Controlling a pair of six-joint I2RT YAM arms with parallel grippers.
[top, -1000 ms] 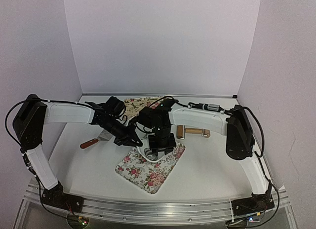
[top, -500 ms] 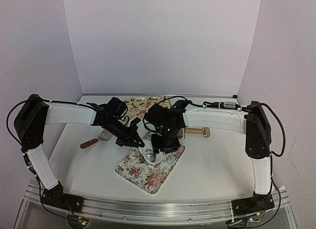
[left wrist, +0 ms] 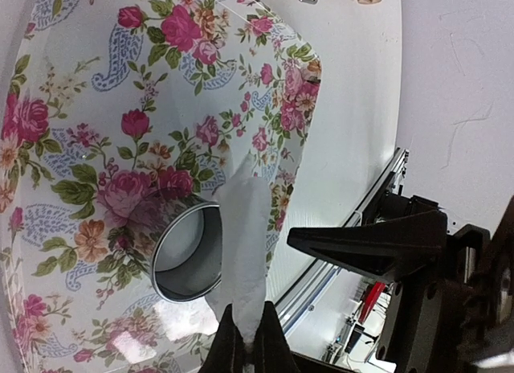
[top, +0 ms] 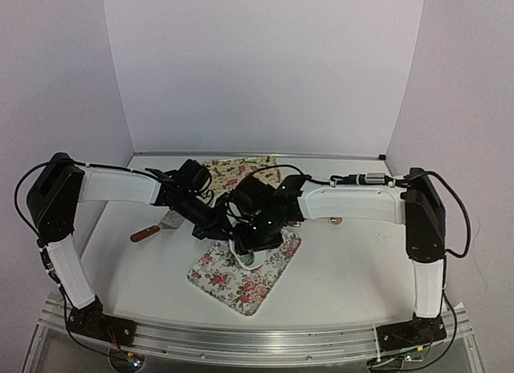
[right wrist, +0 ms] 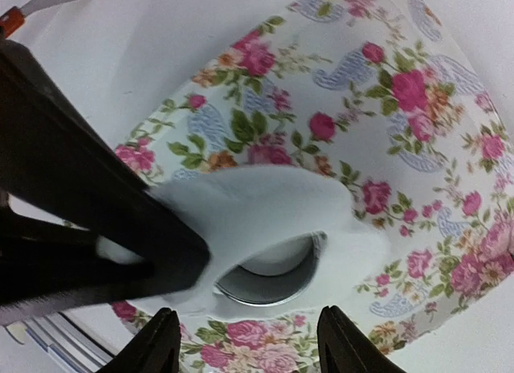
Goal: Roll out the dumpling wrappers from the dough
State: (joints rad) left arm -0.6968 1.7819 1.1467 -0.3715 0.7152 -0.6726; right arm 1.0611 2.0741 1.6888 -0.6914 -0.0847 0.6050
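Two tools hung over the near flowered tray (top: 241,291), which lay at an angle on the table (top: 345,276). A shiny metal ring (left wrist: 186,256) sat on that tray. Here the left tool (left wrist: 245,353) was pinched tight on the dough (left wrist: 241,220), a thin white sheet w/ a round hole, lifted off the tray & draped just above the ring. From the right wrist the hole sat approx. over the ring. Beside it the right tool (right wrist: 250,345) stood w/ fingers well apart, nothing btwn them, close to the sheet's edge. Further back & left, a red-handled scraper (top: 157,228) lay on the table. Farthest, a 2nd flowered tray (top: 229,170) sat behind the arms.
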